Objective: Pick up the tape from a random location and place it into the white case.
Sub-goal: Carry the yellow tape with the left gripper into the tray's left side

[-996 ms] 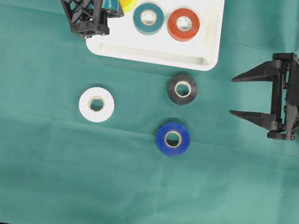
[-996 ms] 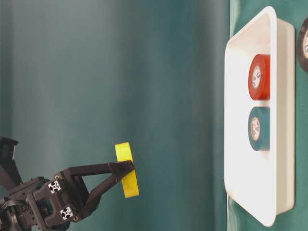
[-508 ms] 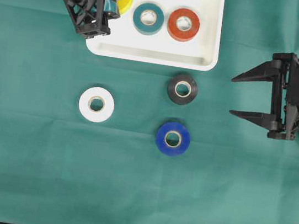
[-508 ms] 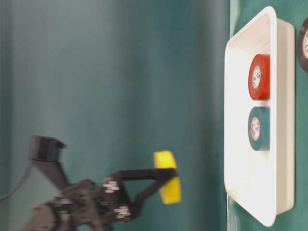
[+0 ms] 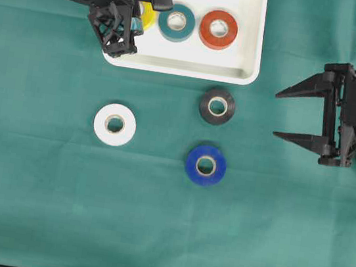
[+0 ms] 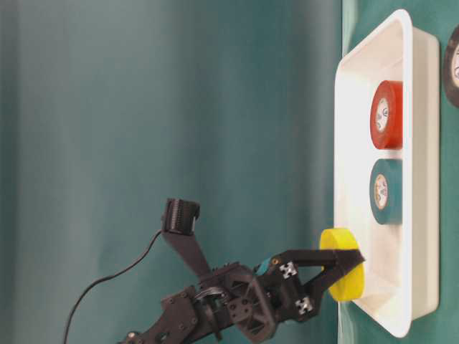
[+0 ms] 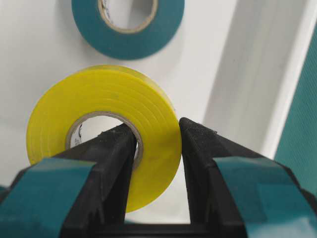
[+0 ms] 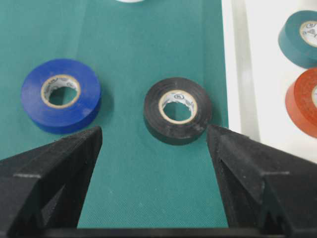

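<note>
Yellow tape roll (image 7: 104,134), likely light and stiff: pinched through core and rim by left gripper (image 7: 156,148), upper left, over white case (image 5: 246,70).

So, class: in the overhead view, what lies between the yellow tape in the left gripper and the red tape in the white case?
The teal tape lies between the yellow tape and the red tape, seen overhead.

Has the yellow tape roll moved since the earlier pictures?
Yes. In the table-level view the yellow tape roll has travelled right, reaching the white case.
</note>
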`<state>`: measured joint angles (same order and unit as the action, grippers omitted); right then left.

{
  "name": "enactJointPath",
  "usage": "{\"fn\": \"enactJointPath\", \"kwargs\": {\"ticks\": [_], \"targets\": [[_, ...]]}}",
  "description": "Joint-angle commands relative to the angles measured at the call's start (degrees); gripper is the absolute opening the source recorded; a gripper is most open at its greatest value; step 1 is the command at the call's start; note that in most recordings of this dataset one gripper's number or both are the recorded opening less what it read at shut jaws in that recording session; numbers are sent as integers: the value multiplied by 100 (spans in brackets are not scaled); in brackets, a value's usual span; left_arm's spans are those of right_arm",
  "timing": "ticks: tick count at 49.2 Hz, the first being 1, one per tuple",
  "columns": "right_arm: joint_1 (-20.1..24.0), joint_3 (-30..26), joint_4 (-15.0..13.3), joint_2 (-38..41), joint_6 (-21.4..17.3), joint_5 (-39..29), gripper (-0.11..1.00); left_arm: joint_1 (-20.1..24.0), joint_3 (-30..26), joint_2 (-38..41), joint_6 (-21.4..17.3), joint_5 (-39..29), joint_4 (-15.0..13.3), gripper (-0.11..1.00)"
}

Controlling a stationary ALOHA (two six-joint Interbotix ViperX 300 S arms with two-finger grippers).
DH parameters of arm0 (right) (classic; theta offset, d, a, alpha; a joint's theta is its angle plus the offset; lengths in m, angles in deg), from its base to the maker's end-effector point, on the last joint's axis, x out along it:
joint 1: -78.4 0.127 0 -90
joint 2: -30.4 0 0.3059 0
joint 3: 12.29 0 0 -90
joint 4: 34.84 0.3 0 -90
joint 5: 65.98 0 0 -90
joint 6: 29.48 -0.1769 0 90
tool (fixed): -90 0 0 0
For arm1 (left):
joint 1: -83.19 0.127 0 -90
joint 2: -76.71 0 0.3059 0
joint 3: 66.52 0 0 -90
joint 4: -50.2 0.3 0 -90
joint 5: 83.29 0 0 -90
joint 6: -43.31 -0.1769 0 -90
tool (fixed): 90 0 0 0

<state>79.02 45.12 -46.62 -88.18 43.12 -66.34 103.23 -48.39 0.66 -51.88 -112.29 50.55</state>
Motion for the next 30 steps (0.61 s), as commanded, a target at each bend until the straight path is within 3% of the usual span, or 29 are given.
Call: {"fn": "enactJointPath", "kwargs": {"ticks": [1,30], "targets": [[-9,-123,-18,0,9,35,82,18,-62,18,-9,149,0,24],[-9,-123,-53,0,18,35,82,35,-18,229,-26,246,0,24]]}}
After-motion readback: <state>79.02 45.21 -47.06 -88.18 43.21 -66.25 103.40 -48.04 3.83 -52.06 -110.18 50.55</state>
